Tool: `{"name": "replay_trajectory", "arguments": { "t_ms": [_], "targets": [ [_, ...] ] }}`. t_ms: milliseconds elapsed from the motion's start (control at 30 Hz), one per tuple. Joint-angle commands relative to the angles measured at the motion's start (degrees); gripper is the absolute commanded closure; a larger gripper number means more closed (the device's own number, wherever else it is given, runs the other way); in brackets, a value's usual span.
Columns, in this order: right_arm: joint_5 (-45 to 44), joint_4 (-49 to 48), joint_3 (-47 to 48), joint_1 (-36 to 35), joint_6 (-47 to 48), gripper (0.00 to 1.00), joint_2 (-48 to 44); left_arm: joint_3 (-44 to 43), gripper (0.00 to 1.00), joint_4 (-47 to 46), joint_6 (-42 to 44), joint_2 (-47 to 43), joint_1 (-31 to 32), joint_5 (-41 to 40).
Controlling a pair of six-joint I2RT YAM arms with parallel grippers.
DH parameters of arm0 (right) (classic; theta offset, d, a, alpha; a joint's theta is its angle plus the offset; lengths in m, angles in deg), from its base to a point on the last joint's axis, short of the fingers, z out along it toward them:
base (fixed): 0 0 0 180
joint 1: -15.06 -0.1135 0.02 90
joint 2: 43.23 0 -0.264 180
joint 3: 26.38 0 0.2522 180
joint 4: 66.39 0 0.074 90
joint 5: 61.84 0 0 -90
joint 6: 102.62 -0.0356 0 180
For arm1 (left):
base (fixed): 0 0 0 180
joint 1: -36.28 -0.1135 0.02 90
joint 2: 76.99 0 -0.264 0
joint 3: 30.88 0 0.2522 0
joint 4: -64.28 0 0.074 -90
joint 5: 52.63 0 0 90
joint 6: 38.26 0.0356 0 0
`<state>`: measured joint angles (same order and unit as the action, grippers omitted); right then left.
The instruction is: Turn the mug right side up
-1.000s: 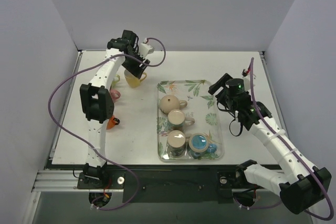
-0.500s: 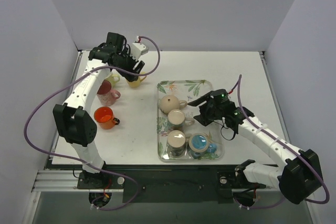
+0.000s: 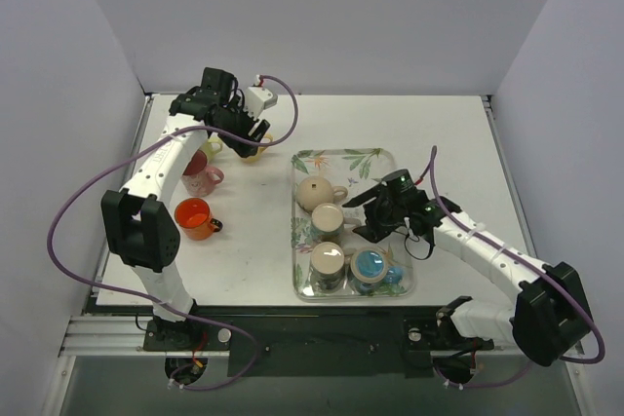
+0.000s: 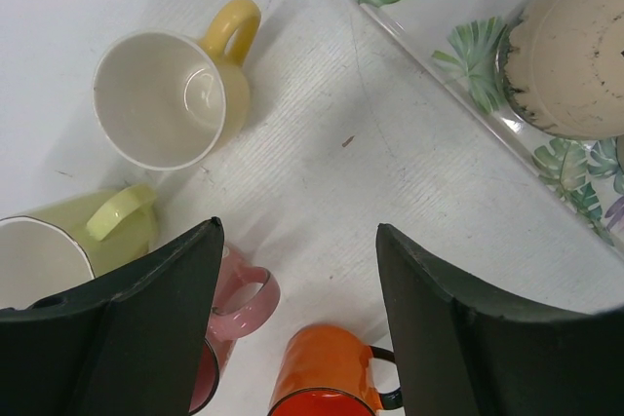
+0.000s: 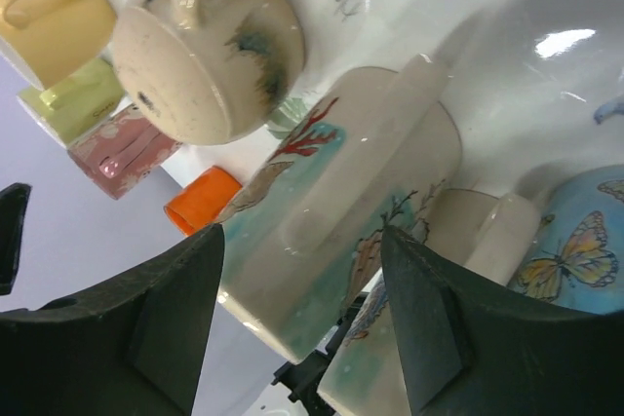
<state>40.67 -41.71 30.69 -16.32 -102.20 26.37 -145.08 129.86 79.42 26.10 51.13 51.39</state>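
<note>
Inverted mug (image 3: pixel 314 192): cream, base up, handle toward 3 o'clock, sitting at the 12 o'clock end of the leaf-print tray (image 3: pixel 378 165).

Right end effector (image 3: pixel 369 215): fingers spread, gripping nothing. It is low over the tray at roughly 4 o'clock of that mug and apart from it (the wrist view frames a coral-print mug (image 5: pixel 341 202) between the fingers).

Left end effector (image 3: pixel 244 130): spread, empty, above the worktop (image 3: pixel 263 241) at the tray's 10 o'clock. Below it are a yellow mug (image 4: pixel 171 94), mouth up, a pink mug (image 4: pixel 239 299) and an orange mug (image 4: pixel 327 377).
</note>
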Motion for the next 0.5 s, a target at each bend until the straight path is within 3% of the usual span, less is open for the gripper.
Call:
{"name": "replay_trajectory", "arguments": {
  "t_ms": [0, 333, 367, 467],
  "targets": [
    [1.4, -1.1, -4.2, -0.5, -4.2, 0.41, 0.2, -0.7, 0.26, -2.6, 0.4, -2.6, -0.2, 1.2],
    [2.0, -7.6, -3.4, 1.5, -3.5, 0.51, 9.4, -0.3, 0.26, -2.9, 0.4, -2.6, 0.4, 1.4],
    [2.5, -8.3, -3.1, 1.5, -3.7, 0.54, 10.5, -0.3, 0.26, -2.9, 0.4, -2.8, 0.4, 1.3],
    [5.5, -14.2, -3.8, 1.8, -5.2, 0.77, 14.5, -0.1, 0.26, -3.2, 0.8, -3.2, 0.4, 0.7]
  ]
}}
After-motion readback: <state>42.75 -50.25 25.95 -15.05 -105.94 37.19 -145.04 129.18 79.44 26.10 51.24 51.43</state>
